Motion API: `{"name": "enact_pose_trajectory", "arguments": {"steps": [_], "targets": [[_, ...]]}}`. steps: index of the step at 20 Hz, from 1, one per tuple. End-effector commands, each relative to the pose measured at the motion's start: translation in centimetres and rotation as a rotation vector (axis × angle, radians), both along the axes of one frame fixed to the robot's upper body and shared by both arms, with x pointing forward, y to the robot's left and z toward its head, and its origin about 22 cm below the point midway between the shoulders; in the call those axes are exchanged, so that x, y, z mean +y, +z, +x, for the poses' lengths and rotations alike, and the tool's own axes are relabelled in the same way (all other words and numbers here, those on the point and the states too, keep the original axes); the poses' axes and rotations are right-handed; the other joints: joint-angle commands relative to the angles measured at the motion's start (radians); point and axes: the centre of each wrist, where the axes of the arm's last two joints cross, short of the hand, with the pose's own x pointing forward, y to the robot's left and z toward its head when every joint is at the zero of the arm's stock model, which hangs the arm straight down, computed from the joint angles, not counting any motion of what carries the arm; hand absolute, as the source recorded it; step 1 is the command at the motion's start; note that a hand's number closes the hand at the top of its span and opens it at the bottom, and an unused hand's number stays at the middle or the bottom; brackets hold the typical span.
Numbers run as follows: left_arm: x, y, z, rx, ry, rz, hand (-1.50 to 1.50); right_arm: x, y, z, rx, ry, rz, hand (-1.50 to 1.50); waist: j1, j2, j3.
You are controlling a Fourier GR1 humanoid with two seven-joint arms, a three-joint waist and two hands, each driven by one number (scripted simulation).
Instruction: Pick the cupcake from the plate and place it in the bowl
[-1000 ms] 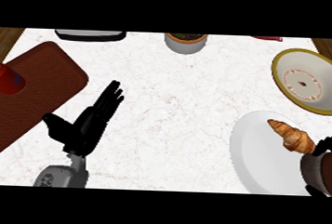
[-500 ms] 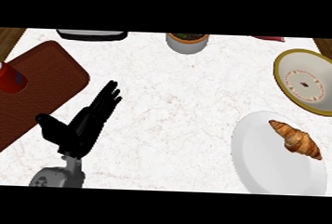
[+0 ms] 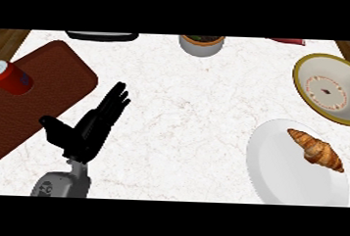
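A golden-brown croissant (image 3: 318, 150) lies on the white plate (image 3: 281, 170) at the right, towards the plate's far right side; no cupcake shows. Beyond the plate stands the bowl (image 3: 299, 80), yellow-rimmed with a pale inside, cut off by the right edge. My left hand (image 3: 89, 129) rests open on the counter at the lower left, fingers straight and pointing up and to the right, far from plate and bowl. My right hand does not show.
A dark brown board (image 3: 52, 81) covers the left side, with a red can (image 3: 10, 77) on it. At the far edge are a grey pot (image 3: 202, 45), a black object (image 3: 101, 36) and a red object (image 3: 285, 41).
My right hand, which was at the lower right edge beside the plate a second ago, has gone out of view. The left hand has barely moved.
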Motion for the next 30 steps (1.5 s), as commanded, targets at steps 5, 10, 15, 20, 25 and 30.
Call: {"name": "enact_pose_trajectory", "arguments": {"steps": [5, 10, 15, 20, 25, 30], "targets": [[0.2, -0.8, -0.6, 0.0, -0.015, 0.009, 0.0, -3.5, -2.0, 7.3, 0.014, -0.028, 0.054, 1.5, 0.013, 0.004, 0.001], [-2.0, 0.1, -0.1, -0.009, -0.049, -0.012, 0.0, -3.4, -4.9, 11.5, -0.004, -0.049, 0.022, 1.5, 0.025, 0.008, 0.002], [-2.0, -0.4, -0.2, -0.02, -0.059, 0.003, 0.0, -2.5, -8.0, 14.5, -0.019, -0.099, -0.063, 1.5, 0.042, 0.016, 0.002], [-2.3, -0.7, -0.4, -0.019, -0.068, 0.0, 0.0, -3.3, -8.2, 15.6, 0.178, -0.206, -0.182, 1.5, 0.063, 0.023, 0.002], [-2.5, 0.6, 0.7, -0.03, -0.067, -0.001, 0.0, -4.3, -9.7, 16.0, 0.217, -0.254, 0.038, -1.5, 0.07, 0.032, 0.006], [-0.6, 0.3, 1.1, -0.01, -0.054, 0.007, 0.0, -3.2, -11.5, 16.5, 0.166, -0.156, 0.206, -1.5, 0.058, 0.028, 0.006]]}}
